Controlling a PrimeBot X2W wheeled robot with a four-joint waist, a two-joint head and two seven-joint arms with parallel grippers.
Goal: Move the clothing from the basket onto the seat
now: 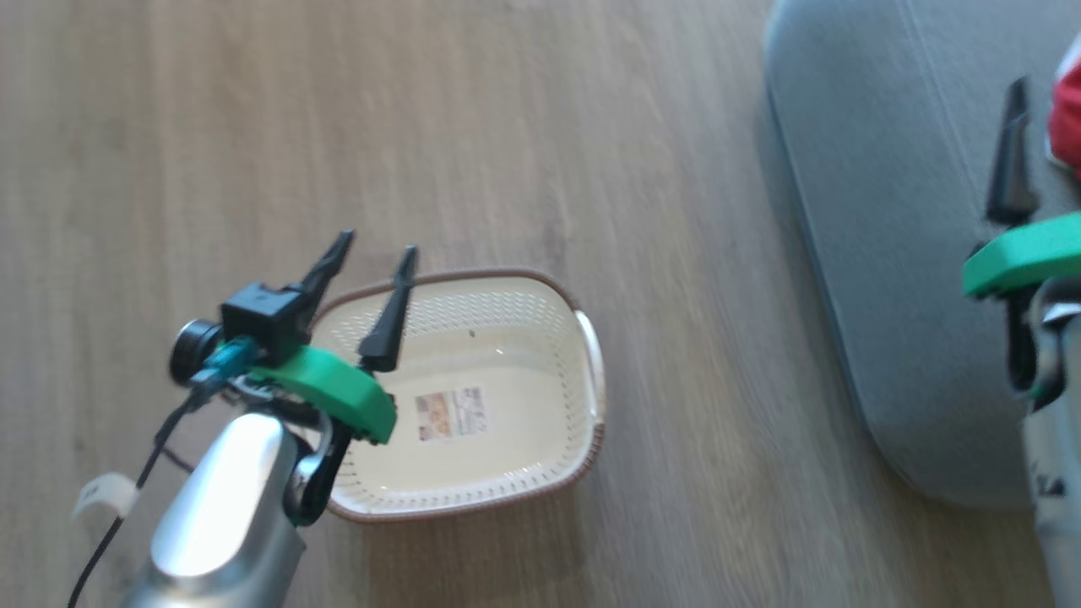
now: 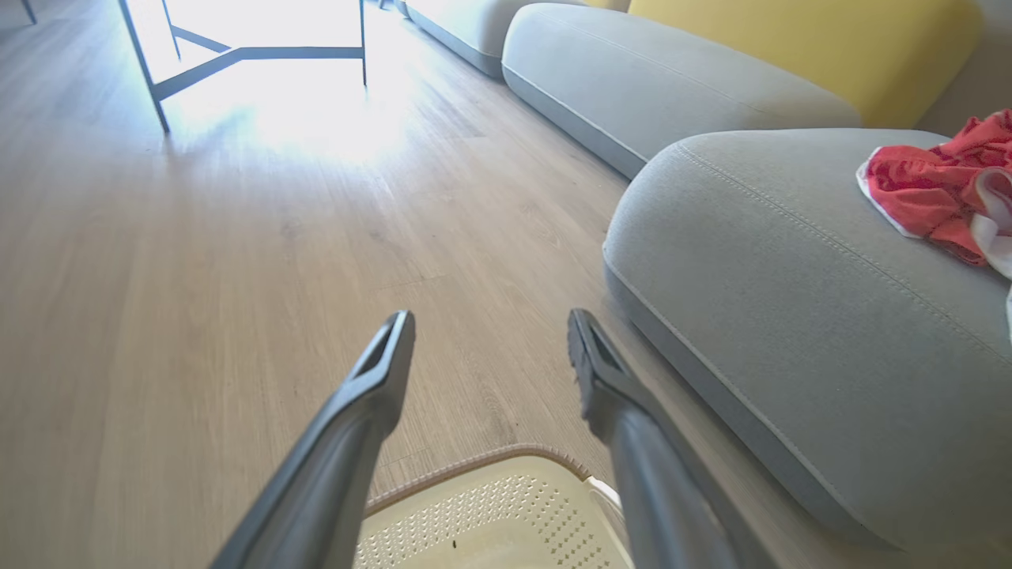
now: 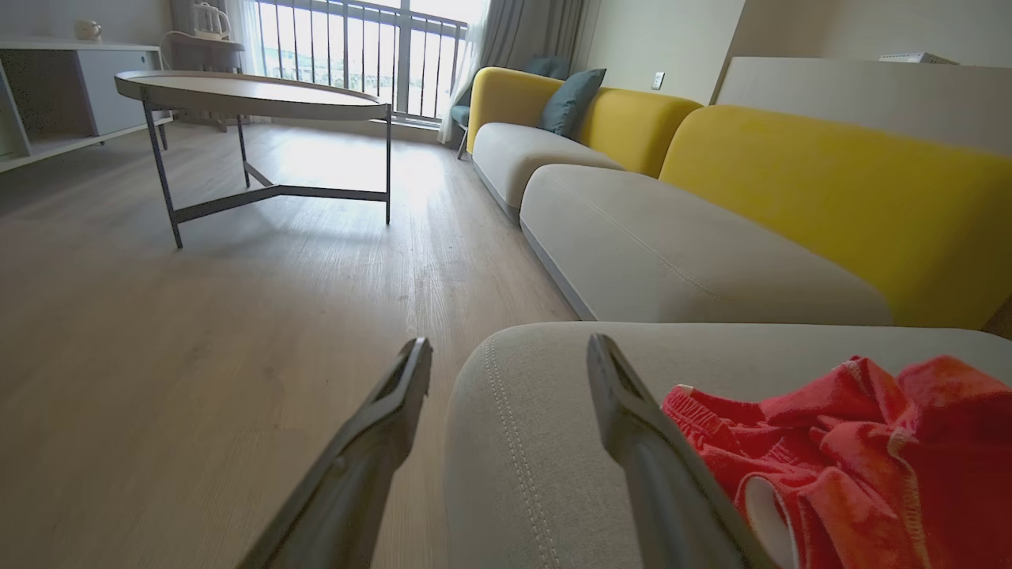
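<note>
Clothing point(image 3: 854, 450) in bright red with white trim lies crumpled on the grey seat point(image 1: 887, 211), at the far right of the head view. At left, the left gripper point(image 1: 377, 245) hangs over the cream basket point(image 1: 507, 275), fingers parted and holding nothing; a paper label point(image 1: 452, 414) shows on the basket's bare bottom. Wood floor point(image 1: 642, 127) separates basket and seat. At right, the right gripper point(image 3: 507, 342) is poised over the seat's rounded edge, jaws spread with nothing between them, the garments just beside one finger.
</note>
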